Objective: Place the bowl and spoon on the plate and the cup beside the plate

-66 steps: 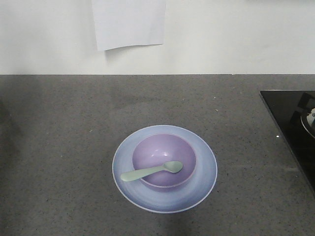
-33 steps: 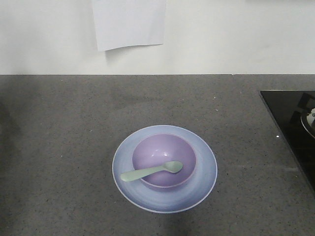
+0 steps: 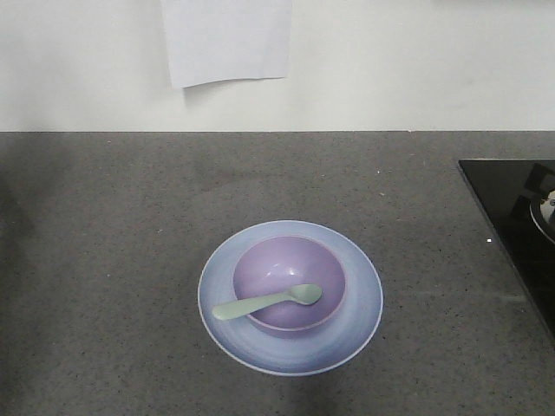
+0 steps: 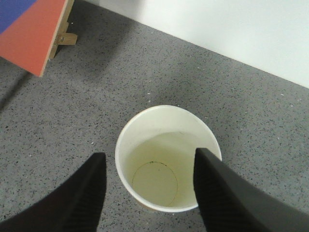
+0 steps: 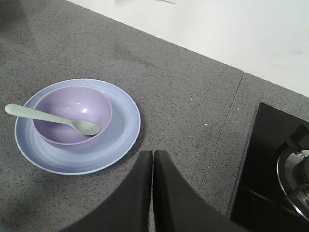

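The lavender bowl (image 3: 286, 263) stands on the pale blue plate (image 3: 364, 299) in the middle of the grey counter. The mint spoon (image 3: 260, 303) lies in the bowl, its handle over the left rim. No cup and no gripper shows in the front view. In the left wrist view the empty white-inside cup (image 4: 168, 157) stands upright on the counter. My left gripper (image 4: 149, 154) is open astride it, the left finger apart from it and the right finger over its rim. My right gripper (image 5: 152, 153) is shut and empty, just right of the plate (image 5: 123, 130), bowl (image 5: 67, 104) and spoon (image 5: 48, 117).
A black hob (image 3: 520, 225) with a burner (image 5: 294, 174) takes the counter's right side. A sheet of paper (image 3: 227, 39) hangs on the white wall behind. Near the cup, a red and blue board (image 4: 29, 29) leans at the far left.
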Robot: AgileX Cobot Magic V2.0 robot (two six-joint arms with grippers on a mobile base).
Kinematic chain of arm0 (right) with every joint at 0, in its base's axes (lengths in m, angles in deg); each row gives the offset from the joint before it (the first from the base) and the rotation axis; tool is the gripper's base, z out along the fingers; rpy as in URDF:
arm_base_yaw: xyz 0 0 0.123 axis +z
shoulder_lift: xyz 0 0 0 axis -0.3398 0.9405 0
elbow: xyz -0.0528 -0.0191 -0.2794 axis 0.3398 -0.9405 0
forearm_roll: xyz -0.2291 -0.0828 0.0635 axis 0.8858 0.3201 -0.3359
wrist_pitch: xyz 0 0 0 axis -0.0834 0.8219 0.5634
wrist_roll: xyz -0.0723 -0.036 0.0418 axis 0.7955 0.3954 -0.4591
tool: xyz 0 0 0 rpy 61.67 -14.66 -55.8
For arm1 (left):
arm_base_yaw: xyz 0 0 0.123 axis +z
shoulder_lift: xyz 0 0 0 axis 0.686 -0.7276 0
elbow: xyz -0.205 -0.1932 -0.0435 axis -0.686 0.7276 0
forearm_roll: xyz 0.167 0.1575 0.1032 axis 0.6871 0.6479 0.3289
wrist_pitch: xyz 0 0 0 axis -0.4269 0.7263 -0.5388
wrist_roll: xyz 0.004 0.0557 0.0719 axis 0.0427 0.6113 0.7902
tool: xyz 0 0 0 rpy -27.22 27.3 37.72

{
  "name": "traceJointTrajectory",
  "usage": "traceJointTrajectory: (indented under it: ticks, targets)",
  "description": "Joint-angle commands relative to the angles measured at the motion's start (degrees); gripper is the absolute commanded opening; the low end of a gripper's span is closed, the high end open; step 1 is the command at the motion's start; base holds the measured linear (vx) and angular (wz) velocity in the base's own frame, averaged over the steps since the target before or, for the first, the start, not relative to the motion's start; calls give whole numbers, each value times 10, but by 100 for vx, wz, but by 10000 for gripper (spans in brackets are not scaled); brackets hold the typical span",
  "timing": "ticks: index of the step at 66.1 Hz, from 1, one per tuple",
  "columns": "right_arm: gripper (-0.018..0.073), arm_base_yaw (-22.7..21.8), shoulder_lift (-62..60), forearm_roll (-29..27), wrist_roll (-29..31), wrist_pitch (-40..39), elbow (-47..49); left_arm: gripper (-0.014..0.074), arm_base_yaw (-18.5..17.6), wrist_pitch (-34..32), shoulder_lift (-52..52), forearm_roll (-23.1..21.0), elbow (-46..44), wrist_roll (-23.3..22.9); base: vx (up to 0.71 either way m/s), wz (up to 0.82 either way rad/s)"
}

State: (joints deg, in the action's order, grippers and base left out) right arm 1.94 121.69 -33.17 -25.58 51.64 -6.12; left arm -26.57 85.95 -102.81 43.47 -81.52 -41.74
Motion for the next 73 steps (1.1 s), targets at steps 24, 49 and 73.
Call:
traceJointTrajectory:
  ticks: [24,49,73]
  targets:
    - [-5,-3,2,-6,2,-35,12,400,37,-16,-6,10,-17,0,0,0]
    - [-5,-3,2,-18,2,-38,12,400,43,-15,-14,-22,-17,18,0,0]
    - [-5,-3,2,-27,2,-37,12,399,43,-39,-33,-70,-17,60,0,0]
